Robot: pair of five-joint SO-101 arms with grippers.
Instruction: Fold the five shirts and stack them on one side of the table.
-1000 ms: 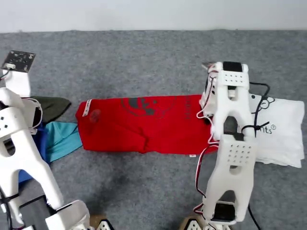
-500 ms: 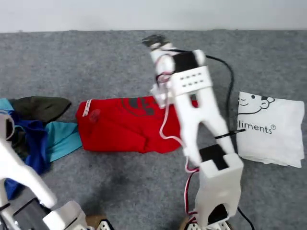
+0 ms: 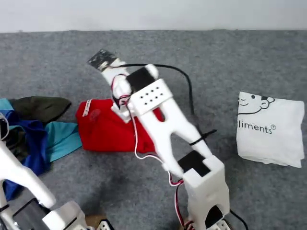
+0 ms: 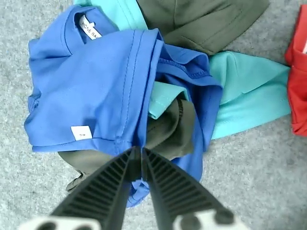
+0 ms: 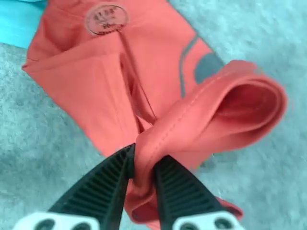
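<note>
A red shirt (image 3: 103, 129) lies left of the table's middle, doubled over on itself. My right gripper (image 3: 121, 104) hangs over it, shut on a rolled fold of the red shirt's (image 5: 144, 62) edge, which bulges out past my fingers (image 5: 103, 184). At the left edge lies a loose pile: a blue shirt (image 4: 91, 81), a teal shirt (image 4: 249, 91) and a dark green shirt (image 4: 201, 21). Just above the blue cloth is my left gripper (image 4: 142, 160), shut with nothing held. A folded white shirt (image 3: 271, 129) rests at the right.
Grey carpet (image 3: 230, 62) covers the table. The right arm (image 3: 163, 120) stretches diagonally from the front middle over the red shirt, its cable looping above. The left arm's white links (image 3: 19, 175) stand at the front left corner.
My right arm swung from beside the white shirt far to the left, carrying the red shirt's right end over itself, so the shirt now lies much shorter. The left arm shifted a little above the pile.
</note>
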